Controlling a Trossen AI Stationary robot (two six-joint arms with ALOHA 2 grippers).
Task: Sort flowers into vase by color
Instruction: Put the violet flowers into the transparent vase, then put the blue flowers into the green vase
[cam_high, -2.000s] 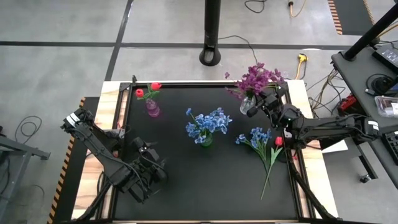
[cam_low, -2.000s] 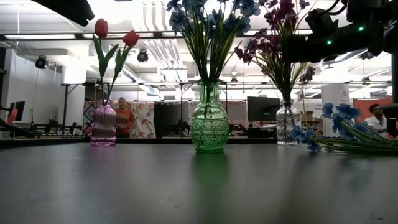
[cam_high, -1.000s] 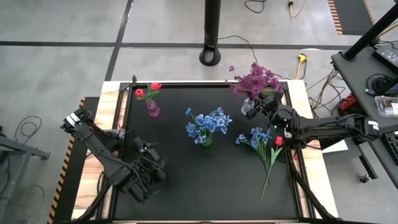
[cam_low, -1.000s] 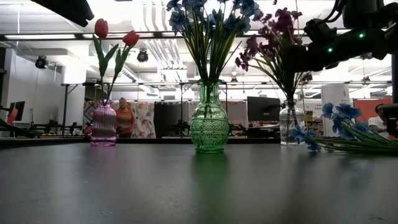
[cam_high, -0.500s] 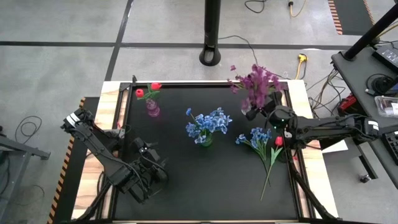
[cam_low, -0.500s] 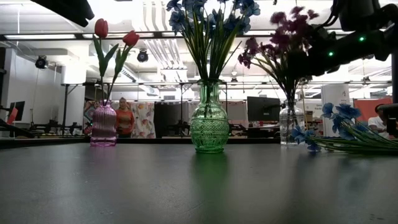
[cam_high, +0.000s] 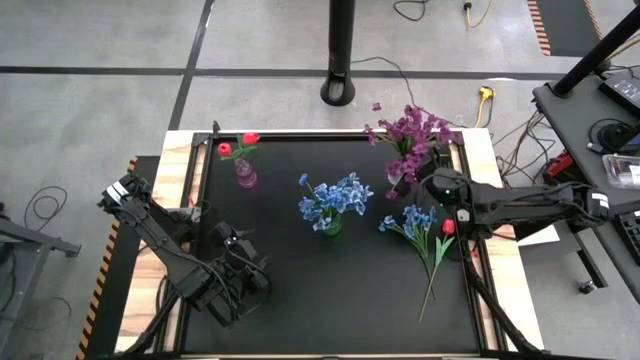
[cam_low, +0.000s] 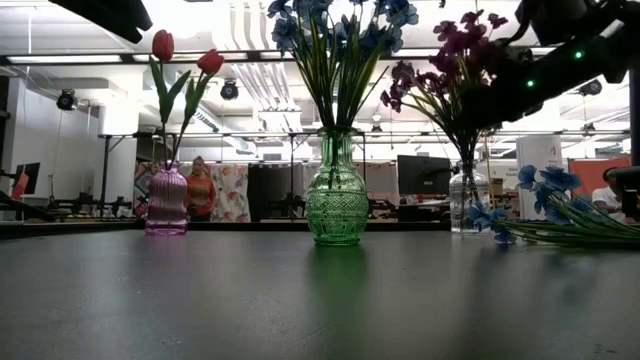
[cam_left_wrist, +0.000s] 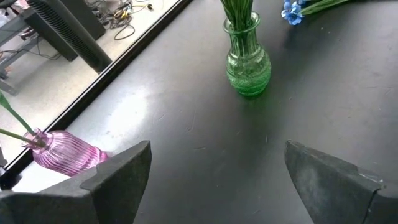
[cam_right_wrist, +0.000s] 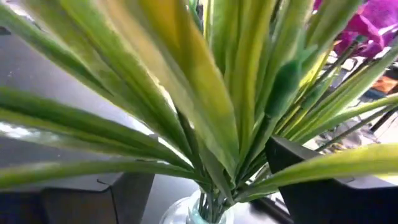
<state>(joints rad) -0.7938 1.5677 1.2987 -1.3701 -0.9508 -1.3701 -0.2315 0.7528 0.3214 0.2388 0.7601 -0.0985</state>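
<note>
My left gripper (cam_high: 236, 283) waits at the bench's (cam_high: 330, 290) near-left, fingers (cam_left_wrist: 118, 177) spread wide, empty. Red tulips (cam_high: 237, 146) stand upright in the pink vase (cam_low: 166, 201), blue blooms (cam_high: 334, 197) upright in the green vase (cam_low: 336, 197). The purple sprays (cam_high: 412, 130) rise upright from the clear vase (cam_low: 464, 198); my right gripper (cam_high: 425, 183) sits beside it, fingers (cam_right_wrist: 323, 180) parted around the stems. Loose blue flowers (cam_high: 419, 225) and a tulip (cam_high: 448, 227) lie flat, stems toward the near edge.
</note>
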